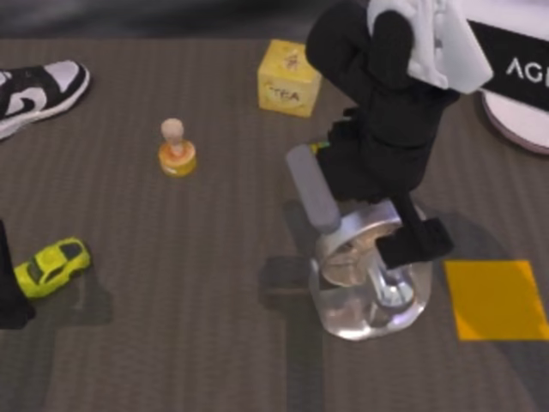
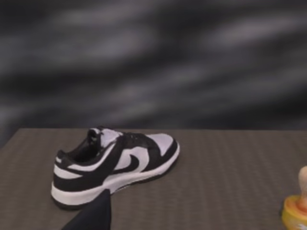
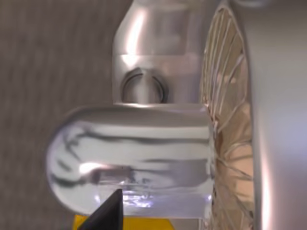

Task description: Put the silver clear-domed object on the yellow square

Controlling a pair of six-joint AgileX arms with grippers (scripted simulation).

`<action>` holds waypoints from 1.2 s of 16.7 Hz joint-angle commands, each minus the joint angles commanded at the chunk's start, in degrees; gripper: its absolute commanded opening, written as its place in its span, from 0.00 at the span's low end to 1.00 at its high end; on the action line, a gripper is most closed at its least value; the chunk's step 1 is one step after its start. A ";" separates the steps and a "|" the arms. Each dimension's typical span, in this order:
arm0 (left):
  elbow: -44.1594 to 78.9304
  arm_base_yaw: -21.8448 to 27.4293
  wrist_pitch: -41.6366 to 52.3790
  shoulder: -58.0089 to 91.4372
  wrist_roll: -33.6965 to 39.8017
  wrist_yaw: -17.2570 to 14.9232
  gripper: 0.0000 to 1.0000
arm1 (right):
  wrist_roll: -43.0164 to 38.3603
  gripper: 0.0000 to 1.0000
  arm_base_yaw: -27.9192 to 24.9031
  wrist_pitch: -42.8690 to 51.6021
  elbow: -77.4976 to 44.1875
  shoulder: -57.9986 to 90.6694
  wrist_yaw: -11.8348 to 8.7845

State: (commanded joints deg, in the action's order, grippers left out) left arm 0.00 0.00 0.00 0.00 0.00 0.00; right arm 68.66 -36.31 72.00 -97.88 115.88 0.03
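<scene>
Silver and glassy, the domed object (image 1: 371, 283) lay just left of the yellow square (image 1: 497, 299), not on it. The right gripper (image 1: 403, 257) was down on it; whether it gripped, I cannot tell. A tea box (image 1: 289, 78), a wooden stamp (image 1: 177, 148), a toy car (image 1: 51, 265) and a shoe (image 1: 39, 93) stood well apart. The left gripper (image 1: 10, 292) sat at the left edge.

Silver clear-domed object (image 1: 371, 287) polished mirror-bright metal with glassy transparent dome, yellow square (image 1: 498, 299) flat matt, table (image 1: 197, 343) finely ribbed matt weave
</scene>
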 joint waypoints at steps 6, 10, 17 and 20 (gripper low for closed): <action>0.00 0.00 0.00 0.00 0.00 0.00 1.00 | 0.00 0.32 0.00 0.00 0.00 0.00 0.00; 0.00 0.00 0.00 0.00 0.00 0.00 1.00 | 0.00 0.02 0.00 0.00 0.00 0.00 0.00; 0.00 0.00 0.00 0.00 0.00 0.00 1.00 | 0.00 0.00 0.00 0.00 0.00 0.00 0.00; 0.00 0.00 0.00 0.00 0.00 0.00 1.00 | -0.05 0.00 0.11 0.22 -0.26 -0.12 0.00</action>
State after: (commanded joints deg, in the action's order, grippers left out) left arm 0.00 0.00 0.00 0.00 0.00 0.00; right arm 68.61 -36.20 72.21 -98.14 115.77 0.04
